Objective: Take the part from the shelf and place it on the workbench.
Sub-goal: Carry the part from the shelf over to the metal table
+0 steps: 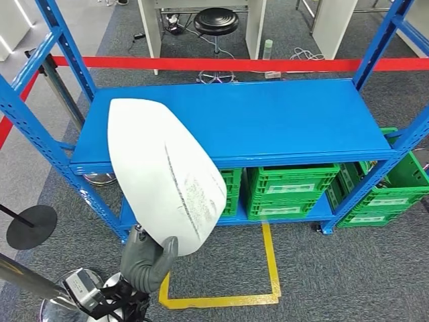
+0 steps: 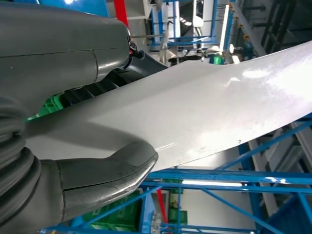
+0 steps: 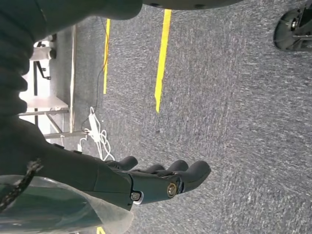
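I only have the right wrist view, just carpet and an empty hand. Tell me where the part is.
Observer: The left hand holds the white part by its lower edge, lifted in front of the blue shelf.
Operator: Confirm the grip.
Observer: The left wrist view shows the thumb pressed on one face of the part and the fingers on the other.
Operator: Report what is on the shelf.
Observer: The top deck is bare. Green crates sit on the lower level.
Operator: Say what lies behind it.
Observer: A red barrier tape runs across, and a black stool stands beyond it.
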Action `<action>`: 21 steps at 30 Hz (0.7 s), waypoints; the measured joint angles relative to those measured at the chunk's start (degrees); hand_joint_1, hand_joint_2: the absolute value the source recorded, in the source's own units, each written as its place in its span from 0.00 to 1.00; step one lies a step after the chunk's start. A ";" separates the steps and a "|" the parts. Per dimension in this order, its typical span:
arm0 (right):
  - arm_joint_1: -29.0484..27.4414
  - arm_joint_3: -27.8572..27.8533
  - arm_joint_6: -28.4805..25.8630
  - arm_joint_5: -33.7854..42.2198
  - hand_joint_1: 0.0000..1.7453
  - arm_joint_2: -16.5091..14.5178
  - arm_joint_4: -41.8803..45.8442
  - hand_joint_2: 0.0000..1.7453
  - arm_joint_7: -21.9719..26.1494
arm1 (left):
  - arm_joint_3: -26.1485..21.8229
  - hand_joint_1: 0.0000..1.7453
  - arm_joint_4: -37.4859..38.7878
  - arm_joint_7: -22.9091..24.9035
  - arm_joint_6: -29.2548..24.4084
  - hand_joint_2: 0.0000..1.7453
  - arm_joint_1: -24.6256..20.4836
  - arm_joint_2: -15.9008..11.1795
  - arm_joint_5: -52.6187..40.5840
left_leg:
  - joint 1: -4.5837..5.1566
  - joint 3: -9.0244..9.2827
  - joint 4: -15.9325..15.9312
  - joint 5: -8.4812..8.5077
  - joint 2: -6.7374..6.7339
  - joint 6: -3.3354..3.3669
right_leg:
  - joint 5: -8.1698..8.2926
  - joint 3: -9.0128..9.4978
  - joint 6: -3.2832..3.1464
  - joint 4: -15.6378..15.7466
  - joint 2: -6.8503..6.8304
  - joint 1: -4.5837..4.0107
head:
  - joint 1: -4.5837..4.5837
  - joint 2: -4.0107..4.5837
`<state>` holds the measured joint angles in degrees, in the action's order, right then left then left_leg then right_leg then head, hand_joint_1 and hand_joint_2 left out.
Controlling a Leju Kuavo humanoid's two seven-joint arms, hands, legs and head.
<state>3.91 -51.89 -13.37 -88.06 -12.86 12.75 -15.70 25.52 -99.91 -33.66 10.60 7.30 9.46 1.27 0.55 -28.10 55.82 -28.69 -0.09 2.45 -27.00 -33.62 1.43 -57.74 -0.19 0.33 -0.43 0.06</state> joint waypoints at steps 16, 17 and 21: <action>-0.08 0.02 -0.60 -0.32 0.00 0.12 -0.05 1.00 -0.14 | 0.08 1.00 0.04 0.17 -1.05 1.00 0.16 0.14 -0.57 | -0.22 -8.37 3.96 3.09 -0.10 -2.26 | -3.98 6.45 -1.41 2.42 0.00 0.41 | 0.37 0.01; -0.06 0.02 -0.55 -0.31 0.00 0.11 -0.06 1.00 -0.17 | 0.08 1.00 0.04 0.19 -1.14 1.00 0.18 0.13 -0.63 | -0.33 -9.06 6.64 0.25 -0.07 -2.61 | -3.45 5.93 -1.80 2.40 -0.13 0.42 | 0.29 0.01; -0.05 0.00 -0.16 -0.13 0.00 0.11 -0.05 1.00 -0.21 | 0.09 1.00 0.11 0.20 -1.22 1.00 0.20 0.04 -0.63 | -0.57 -9.97 17.55 -6.05 -0.07 -3.06 | -1.37 3.56 -2.09 1.97 -0.29 0.16 | 0.17 0.01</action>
<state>3.86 -51.89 -13.53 -88.19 -12.74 12.70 -15.91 25.62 -99.79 -33.46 9.38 7.50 9.50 0.64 -0.02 -38.07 73.37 -34.74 -0.16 -0.61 -28.37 -30.06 -0.66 -55.77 -0.48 0.49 -0.25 0.07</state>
